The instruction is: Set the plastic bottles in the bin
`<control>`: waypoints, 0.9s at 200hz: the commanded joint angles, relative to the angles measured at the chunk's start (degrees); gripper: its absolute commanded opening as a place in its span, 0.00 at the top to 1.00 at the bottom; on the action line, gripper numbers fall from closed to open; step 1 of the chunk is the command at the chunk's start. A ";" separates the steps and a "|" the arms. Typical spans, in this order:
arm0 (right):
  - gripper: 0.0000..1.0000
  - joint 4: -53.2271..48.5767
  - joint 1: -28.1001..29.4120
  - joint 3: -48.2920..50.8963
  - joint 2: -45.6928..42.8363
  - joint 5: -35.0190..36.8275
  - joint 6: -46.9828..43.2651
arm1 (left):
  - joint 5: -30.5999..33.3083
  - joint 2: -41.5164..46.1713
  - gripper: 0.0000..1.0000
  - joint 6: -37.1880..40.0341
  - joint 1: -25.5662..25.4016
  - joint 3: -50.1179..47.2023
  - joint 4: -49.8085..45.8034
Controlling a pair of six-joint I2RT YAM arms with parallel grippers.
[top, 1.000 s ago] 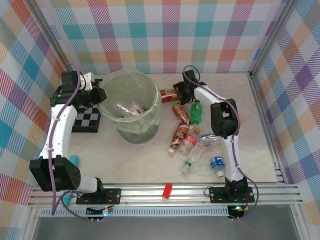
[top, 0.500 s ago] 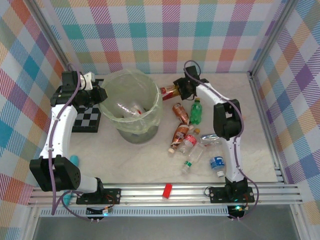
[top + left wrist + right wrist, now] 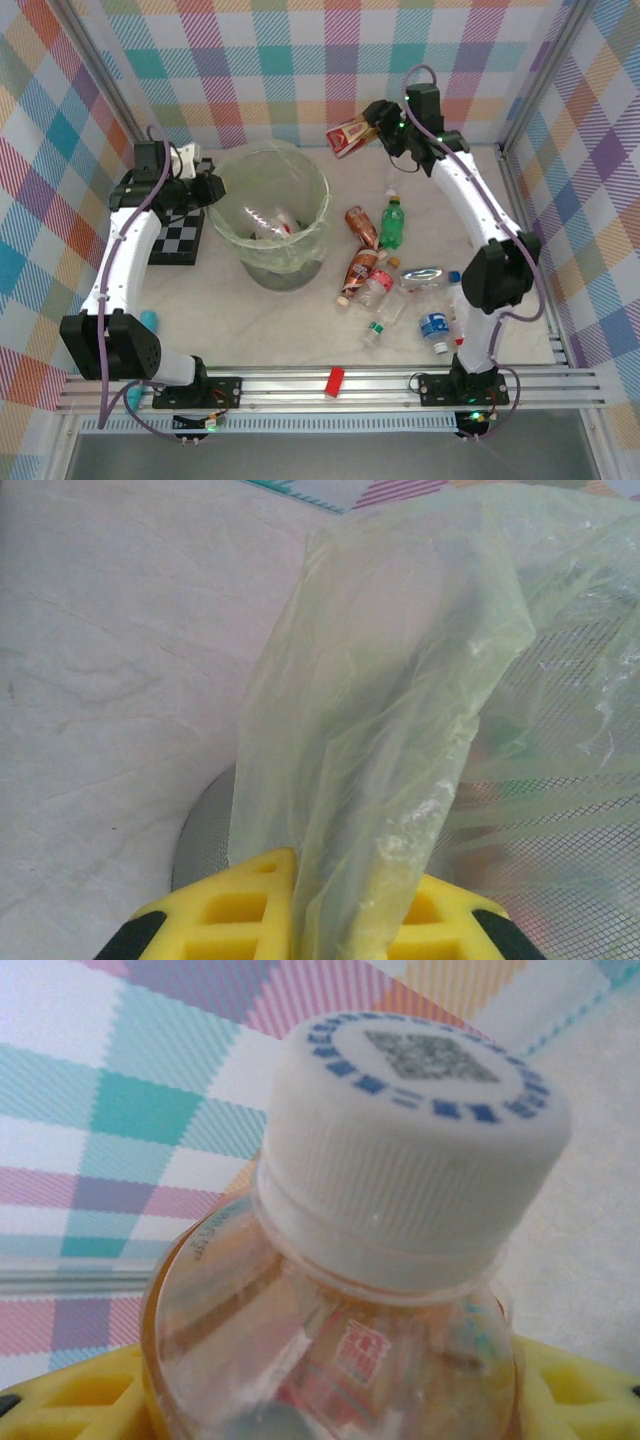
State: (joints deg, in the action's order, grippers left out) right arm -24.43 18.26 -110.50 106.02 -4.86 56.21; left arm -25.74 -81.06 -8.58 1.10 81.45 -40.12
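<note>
Aloft, the right gripper [image 3: 374, 122] grasps a red-labelled bottle [image 3: 348, 136] near the back wall, beyond the bin [image 3: 325, 196]. The left gripper [image 3: 206, 186] is clenched on the liner [image 3: 400, 730] at the left rim. Loose bottles [image 3: 362, 265] crowd the desk [image 3: 280, 325] to the bin's right.

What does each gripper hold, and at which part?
The right gripper holds a red-labelled bottle by its upper body, below the cap. The left gripper pinches the edge of the bin liner.

One red-labelled bottle [image 3: 349, 135] is raised beyond the pale-green lined bin [image 3: 318, 222]; other bottles [image 3: 392, 224] lie scattered right.
</note>
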 commanded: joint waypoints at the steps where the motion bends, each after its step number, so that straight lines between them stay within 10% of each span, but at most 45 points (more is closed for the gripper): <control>1: 0.51 1.27 0.21 2.92 -5.77 0.40 -7.94 | -4.61 -1.76 0.99 -1.44 -2.26 -0.71 -1.79; 53: 0.52 2.82 3.30 2.09 -11.12 0.64 -16.29 | -1.80 -1.70 0.76 -0.27 -3.39 -0.17 -3.06; 180: 0.50 -26.51 27.34 -19.98 5.35 -3.10 -49.44 | -4.18 -1.05 0.80 -1.26 -3.39 -0.94 -1.16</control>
State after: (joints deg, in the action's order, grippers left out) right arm -42.46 44.12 -128.81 109.32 -10.41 17.17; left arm -28.01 -81.95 -9.63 -2.13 81.45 -40.05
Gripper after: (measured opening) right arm 0.586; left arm 0.208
